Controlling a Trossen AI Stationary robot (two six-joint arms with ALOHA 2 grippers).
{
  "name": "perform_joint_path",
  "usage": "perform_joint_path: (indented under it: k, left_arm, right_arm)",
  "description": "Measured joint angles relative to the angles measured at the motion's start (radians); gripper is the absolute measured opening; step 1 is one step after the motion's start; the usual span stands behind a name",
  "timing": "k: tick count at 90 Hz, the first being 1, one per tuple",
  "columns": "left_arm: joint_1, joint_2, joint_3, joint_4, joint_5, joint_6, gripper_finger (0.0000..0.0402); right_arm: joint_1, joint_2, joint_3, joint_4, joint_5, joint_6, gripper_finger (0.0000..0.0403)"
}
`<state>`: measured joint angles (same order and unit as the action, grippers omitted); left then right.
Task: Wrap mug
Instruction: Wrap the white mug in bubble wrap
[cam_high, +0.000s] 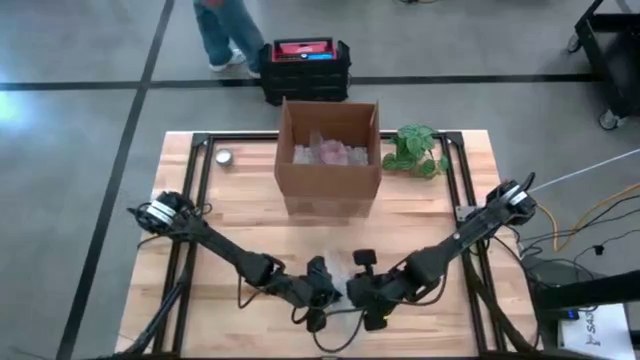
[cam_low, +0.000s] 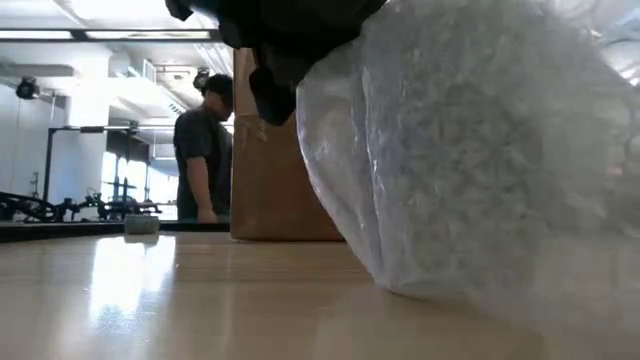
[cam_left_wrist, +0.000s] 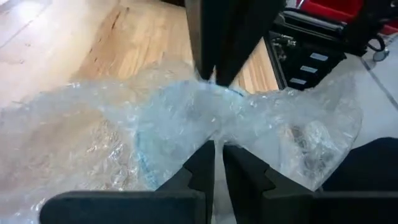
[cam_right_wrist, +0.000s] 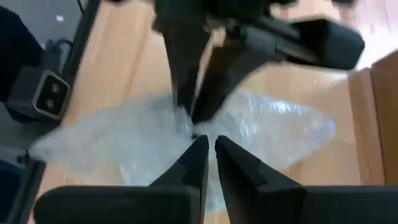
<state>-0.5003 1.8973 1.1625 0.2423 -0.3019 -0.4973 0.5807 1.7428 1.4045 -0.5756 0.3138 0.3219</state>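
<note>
High view: we see the left gripper (cam_high: 322, 291) and right gripper (cam_high: 358, 291) meeting, each pinched nearly closed on bubble wrap (cam_left_wrist: 155, 124) near the table's (cam_high: 240, 215) front edge.

Open cardboard box (cam_high: 329, 160) upright at table's (cam_high: 250, 225) far-centre. Relative to box: green plant (cam_high: 415, 151) just beside, on right; small round metal item (cam_high: 224, 156) well apart on left; black crate with red top (cam_high: 305, 68) behind, on floor; person (cam_high: 225, 32) farther behind, left of crate.
</note>
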Motion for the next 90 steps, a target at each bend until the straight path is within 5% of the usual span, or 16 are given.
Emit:
perform_joint_path:
  k: [36, 66, 90]
  left_arm:
    - [-0.001, -0.002, -0.002, -0.006, 0.003, 0.002, 0.0022]
    - [0.001, 0.000, 0.000, 0.010, -0.002, -0.006, 0.0022]
    - [0.001, 0.000, 0.000, 0.011, -0.002, -0.009, 0.0023]
  right_arm:
    - [-0.004, 0.135, -0.025, 0.048, -0.022, 0.033, 0.0018]
    - [-0.010, 0.043, 0.042, -0.067, -0.042, -0.003, 0.0018]
    - [-0.039, 0.010, 0.053, -0.109, 0.103, -0.021, 0.0018]
